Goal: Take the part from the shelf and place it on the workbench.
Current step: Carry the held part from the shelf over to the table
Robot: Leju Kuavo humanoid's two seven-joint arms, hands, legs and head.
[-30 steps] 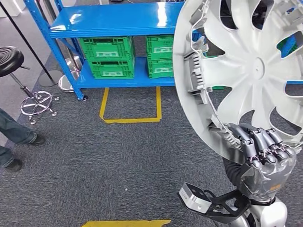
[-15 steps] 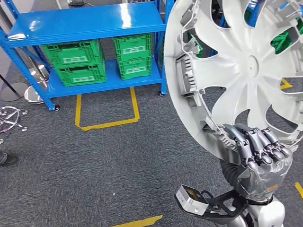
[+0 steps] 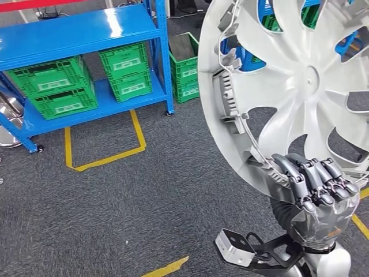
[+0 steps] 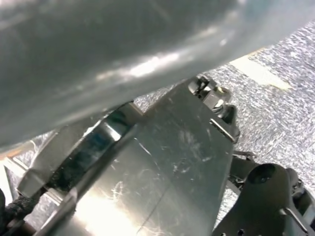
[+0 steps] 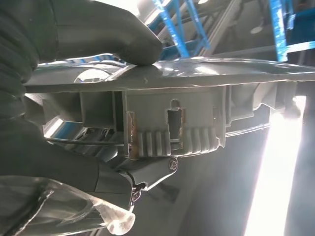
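The part is a large white wheel cover [image 3: 304, 81] with curved spokes. It stands upright at the right of the head view, with clips along its inner rim. My right hand [image 3: 320, 193] grips its lower edge, fingers curled over the rim. In the right wrist view the thumb [image 5: 111, 29] presses on the outer face of the cover's rim [image 5: 178, 118], with dark fingers wrapped beneath. In the left wrist view a blurred grey shape [image 4: 111, 54] lies close to the lens, and I cannot tell how the left hand stands.
A blue shelf [image 3: 78, 34] stands at the back left, with green crates [image 3: 52, 86] on its lower board. More green crates [image 3: 185, 66] sit on the floor beside it. Yellow tape [image 3: 104, 156] marks a box on the grey carpet.
The whole view has swung to the right, so the shelf and crates now sit further left and the stool and a person's feet have left the picture. The hand's hold on the cover is unchanged.
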